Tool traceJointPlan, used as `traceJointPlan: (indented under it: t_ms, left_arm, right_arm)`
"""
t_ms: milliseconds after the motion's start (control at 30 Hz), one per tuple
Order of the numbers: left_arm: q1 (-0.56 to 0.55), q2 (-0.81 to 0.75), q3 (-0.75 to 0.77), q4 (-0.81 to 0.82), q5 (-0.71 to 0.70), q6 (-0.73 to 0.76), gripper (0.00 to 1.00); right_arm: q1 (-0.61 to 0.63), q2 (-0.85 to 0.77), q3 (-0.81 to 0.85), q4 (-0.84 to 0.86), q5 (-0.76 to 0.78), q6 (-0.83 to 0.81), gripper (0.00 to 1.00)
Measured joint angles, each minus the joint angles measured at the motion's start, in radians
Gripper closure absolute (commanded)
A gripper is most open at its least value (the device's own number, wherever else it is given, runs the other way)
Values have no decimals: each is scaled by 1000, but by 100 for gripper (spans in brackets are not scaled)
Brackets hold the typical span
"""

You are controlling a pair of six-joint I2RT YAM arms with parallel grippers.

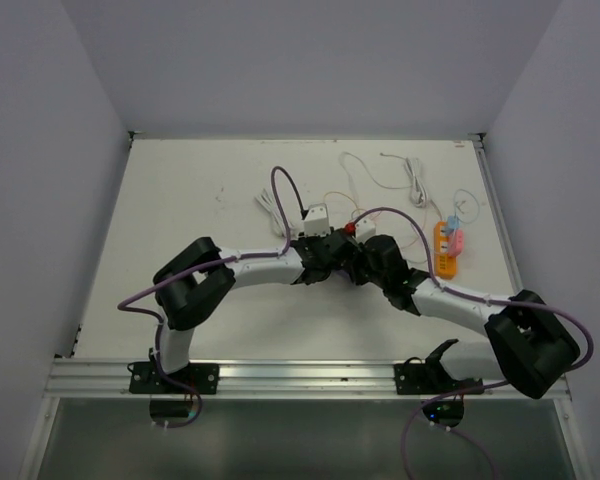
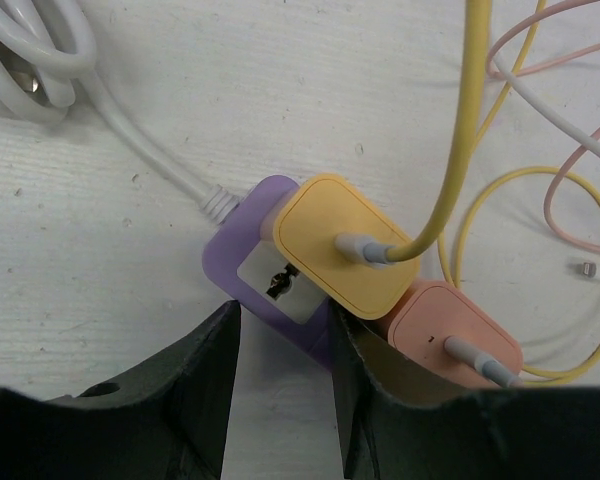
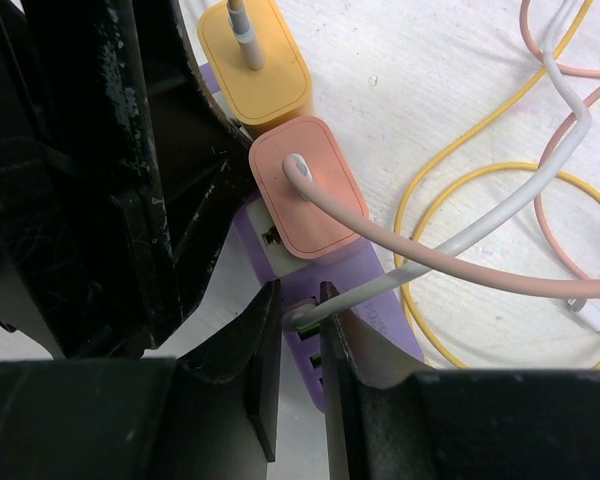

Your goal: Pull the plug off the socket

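Observation:
A purple power strip (image 2: 250, 225) lies on the white table and holds a yellow charger (image 2: 345, 245) and a pink charger (image 2: 455, 335). In the right wrist view the strip (image 3: 380, 300) shows a white USB plug (image 3: 302, 318) seated in one of its end ports, its white cable (image 3: 480, 225) running off to the right. My right gripper (image 3: 298, 370) is shut on that plug. My left gripper (image 2: 280, 380) is open; its right finger (image 2: 355, 390) lies against the strip's side by the pink charger. Both grippers meet at mid-table (image 1: 345, 250) and hide the strip from above.
The strip's thick white cord coils at the upper left (image 2: 30, 60). Yellow (image 2: 460, 150) and pink (image 2: 570, 200) cables loop over the table to the right. An orange power strip (image 1: 446, 250) lies to the right, and a white cable bundle (image 1: 415, 180) at the back.

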State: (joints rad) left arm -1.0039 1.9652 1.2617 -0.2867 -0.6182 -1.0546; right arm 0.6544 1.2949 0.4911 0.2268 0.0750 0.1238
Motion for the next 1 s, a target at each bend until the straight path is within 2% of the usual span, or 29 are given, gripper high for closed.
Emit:
traceJointPlan:
  t_ms: [800,1000]
  left_arm:
    - [-18,1,11,4,38,-2,56]
    - [-22,-3,5,12,43,-8,55]
  right_arm:
    - [2,-105,27,-214,22,18,100]
    - [12,-164,29,-280,84,14,100]
